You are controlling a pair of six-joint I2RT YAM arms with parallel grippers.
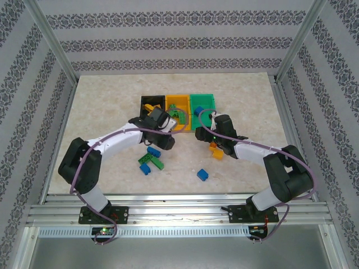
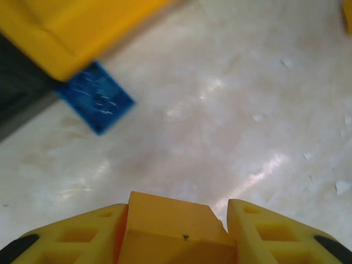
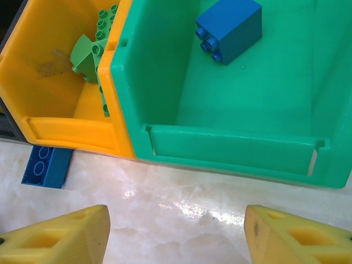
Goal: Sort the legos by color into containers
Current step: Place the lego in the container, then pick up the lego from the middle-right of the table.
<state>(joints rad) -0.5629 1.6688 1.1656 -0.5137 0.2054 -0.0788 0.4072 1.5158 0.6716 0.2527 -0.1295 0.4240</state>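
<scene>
An orange brick [image 2: 173, 234] is clamped between the yellow fingers [image 2: 82, 242] of the left end effector [image 2: 177, 212], which is held over the pale counter [image 2: 220, 110] just in front of the orange bin [image 3: 71, 135]. A flat blue brick [image 3: 47, 165] is seen lying on the counter against the front of that bin, near its left corner. The right end effector [image 3: 176, 242] is held with its fingers wide apart and nothing between them, over bare counter just in front of the green bin [image 3: 231, 148]. The three bins are set in a touching row: the black bin [image 1: 147, 100] on the left, the orange bin in the middle, the green bin on the right. Green bricks [image 3: 91, 55] are seen in the orange bin, and a chunky blue brick [image 3: 228, 27] is lying tipped in the green bin. Nearer the arms, a cluster of green and blue bricks [image 1: 150, 159], a single blue brick [image 1: 202, 175] and an orange piece [image 1: 216, 151] beside the right arm are scattered loose on the counter
</scene>
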